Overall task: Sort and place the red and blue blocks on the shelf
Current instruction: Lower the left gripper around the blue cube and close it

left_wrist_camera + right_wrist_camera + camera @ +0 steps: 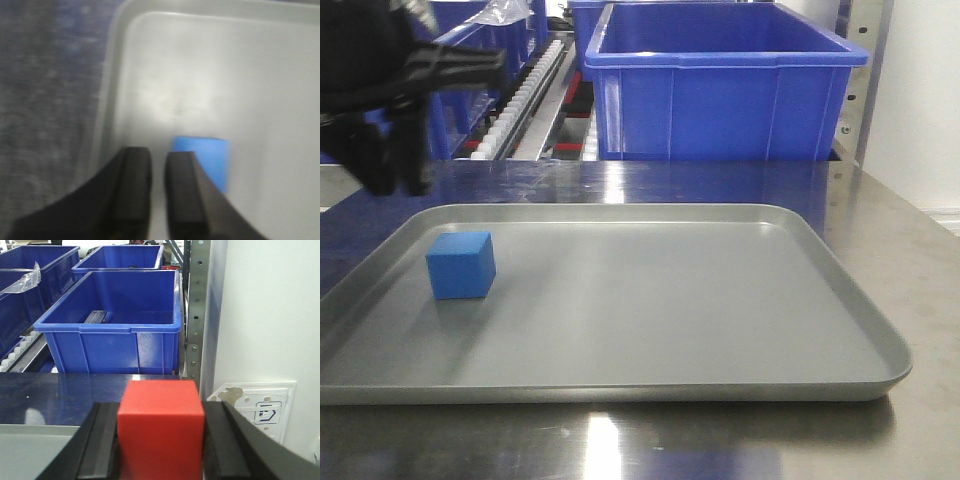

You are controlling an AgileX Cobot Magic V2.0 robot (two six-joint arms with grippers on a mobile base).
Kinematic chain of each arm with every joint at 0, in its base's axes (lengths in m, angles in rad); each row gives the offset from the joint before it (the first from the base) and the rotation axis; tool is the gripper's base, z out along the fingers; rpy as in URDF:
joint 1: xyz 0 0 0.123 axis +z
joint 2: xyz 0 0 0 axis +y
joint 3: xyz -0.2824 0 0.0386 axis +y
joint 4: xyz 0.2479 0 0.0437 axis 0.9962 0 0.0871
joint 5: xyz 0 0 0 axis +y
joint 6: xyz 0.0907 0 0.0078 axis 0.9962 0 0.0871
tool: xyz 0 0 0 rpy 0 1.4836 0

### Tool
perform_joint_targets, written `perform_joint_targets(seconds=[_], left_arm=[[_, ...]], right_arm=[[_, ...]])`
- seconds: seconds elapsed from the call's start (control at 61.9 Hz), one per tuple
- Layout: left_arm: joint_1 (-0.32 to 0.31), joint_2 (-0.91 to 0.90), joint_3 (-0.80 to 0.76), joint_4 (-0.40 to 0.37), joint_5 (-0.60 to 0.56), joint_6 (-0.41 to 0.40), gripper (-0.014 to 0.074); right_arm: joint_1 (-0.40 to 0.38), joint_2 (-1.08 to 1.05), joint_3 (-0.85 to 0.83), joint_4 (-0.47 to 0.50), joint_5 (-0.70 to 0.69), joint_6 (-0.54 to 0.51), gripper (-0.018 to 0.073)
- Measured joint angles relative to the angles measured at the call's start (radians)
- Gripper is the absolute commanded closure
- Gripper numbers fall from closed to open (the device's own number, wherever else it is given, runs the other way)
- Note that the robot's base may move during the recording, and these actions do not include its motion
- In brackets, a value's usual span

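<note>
The blue block (460, 264) sits on the left part of the grey tray (720, 300). My left gripper (395, 172) hangs above the tray's far left corner, apart from the block. In the left wrist view its fingers (132, 170) stand almost together with nothing between them, and the blue block (207, 155) lies just right of them. My right gripper (162, 407) is shut on the red block (161, 430), held up facing the shelf (195, 315). The right gripper is out of the front view.
Large blue bins (720, 85) stand on the shelf's roller tracks (532, 92) behind the tray. The nearest bin (115, 320) is straight ahead of the red block. A white wall (265, 315) with a socket plate (260, 407) lies to the right.
</note>
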Motion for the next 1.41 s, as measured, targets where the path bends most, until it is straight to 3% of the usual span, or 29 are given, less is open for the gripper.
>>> perform_joint_targets(seconds=[0.081, 0.178, 0.404, 0.549, 1.05, 1.406], left_arm=[[-0.029, 0.0, -0.019, -0.009, 0.002, -0.03, 0.0079], [-0.052, 0.018, -0.046, -0.016, 0.022, -0.078, 0.0008], [-0.054, 0.122, -0.108, 0.008, 0.135, -0.101, 0.001], [-0.054, 0.168, -0.139, 0.009, 0.159, -0.06, 0.001], [-0.043, 0.185, -0.151, -0.075, 0.12, -0.002, 0.0012], [-0.005, 0.187, -0.144, -0.086, 0.105, 0.051, 0.0012]], right_arm=[[0.0, 0.0, 0.0, 0.0, 0.0, 0.0, 0.0503], [0.0, 0.0, 0.0, 0.0, 0.0, 0.0, 0.0503], [0.0, 0.0, 0.0, 0.0, 0.0, 0.0, 0.0503], [0.0, 0.0, 0.0, 0.0, 0.0, 0.0, 0.0503], [0.0, 0.0, 0.0, 0.0, 0.0, 0.0, 0.0503], [0.0, 0.0, 0.0, 0.0, 0.0, 0.0, 0.0503]])
